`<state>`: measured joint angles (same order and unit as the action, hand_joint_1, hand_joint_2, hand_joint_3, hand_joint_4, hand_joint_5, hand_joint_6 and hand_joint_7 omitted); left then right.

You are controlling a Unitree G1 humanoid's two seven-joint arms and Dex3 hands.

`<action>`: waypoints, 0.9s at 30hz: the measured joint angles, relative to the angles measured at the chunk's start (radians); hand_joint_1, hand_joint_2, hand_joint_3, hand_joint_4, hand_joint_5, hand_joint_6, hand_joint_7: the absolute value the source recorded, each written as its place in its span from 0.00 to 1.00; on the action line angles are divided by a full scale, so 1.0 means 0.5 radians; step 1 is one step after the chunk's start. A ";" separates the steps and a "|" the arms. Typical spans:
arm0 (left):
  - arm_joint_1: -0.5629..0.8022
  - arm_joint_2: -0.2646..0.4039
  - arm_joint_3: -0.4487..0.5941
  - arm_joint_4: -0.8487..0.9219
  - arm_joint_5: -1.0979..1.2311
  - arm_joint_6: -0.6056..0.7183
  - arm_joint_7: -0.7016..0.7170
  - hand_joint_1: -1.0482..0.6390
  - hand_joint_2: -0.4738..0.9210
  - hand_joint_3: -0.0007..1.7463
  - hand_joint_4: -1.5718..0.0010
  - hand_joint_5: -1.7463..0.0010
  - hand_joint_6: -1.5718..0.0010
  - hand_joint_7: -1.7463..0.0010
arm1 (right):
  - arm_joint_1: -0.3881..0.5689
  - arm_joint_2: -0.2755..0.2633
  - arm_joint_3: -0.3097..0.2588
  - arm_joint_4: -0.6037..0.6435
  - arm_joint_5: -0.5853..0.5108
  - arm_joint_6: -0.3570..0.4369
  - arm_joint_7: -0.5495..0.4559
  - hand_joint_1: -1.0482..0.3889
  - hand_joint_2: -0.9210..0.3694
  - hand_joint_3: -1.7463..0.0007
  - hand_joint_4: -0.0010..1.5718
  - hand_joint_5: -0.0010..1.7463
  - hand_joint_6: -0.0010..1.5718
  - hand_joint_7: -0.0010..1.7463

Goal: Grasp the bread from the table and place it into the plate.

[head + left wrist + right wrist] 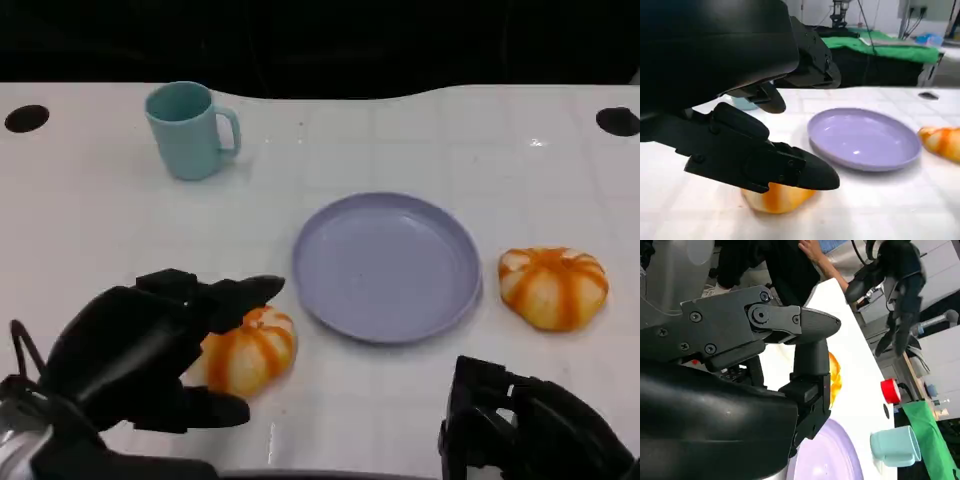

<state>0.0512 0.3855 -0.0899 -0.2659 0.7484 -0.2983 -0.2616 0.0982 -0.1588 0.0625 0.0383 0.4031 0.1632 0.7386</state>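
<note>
Flanking plate (330, 290) — bread (250, 352), bread

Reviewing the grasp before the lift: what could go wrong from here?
1. The left hand has its fingers open above the near bread, and the left wrist view does not show firm contact, so it could slip on the lift.
2. The plate rim lies close beside that bread; a low carry might nudge it.
3. A second bread sits right of the plate, untouched.

Two white breads (250, 350) (553, 287) striped orange, a lavender plate (388, 266), a teal mug (189, 130), black hands (150, 345) (525, 425).
</note>
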 measured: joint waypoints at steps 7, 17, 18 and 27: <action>-0.168 -0.001 -0.219 0.064 0.392 0.244 0.001 0.15 1.00 0.04 0.74 0.89 0.83 1.00 | 0.001 0.000 -0.009 0.000 -0.003 -0.004 0.000 0.37 0.00 0.73 0.39 1.00 0.24 1.00; -0.428 -0.016 -0.477 0.430 0.626 0.496 0.023 0.14 1.00 0.03 0.73 0.90 0.82 0.99 | 0.005 0.000 -0.014 0.001 -0.006 -0.011 0.000 0.37 0.00 0.72 0.39 1.00 0.24 1.00; -0.446 -0.020 -0.497 0.474 0.629 0.507 0.031 0.14 1.00 0.03 0.72 0.90 0.82 0.99 | 0.005 0.001 -0.013 0.001 -0.007 -0.016 0.001 0.37 0.00 0.72 0.39 1.00 0.24 1.00; -0.618 -0.035 -0.690 0.764 0.644 0.607 0.049 0.16 1.00 0.03 0.73 0.91 0.82 1.00 | 0.005 0.001 -0.013 0.003 -0.008 -0.029 0.001 0.37 0.00 0.72 0.38 1.00 0.24 1.00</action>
<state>-0.2576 0.3678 -0.4348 0.1161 1.0703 0.0052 -0.2369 0.1008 -0.1581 0.0559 0.0399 0.3991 0.1486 0.7390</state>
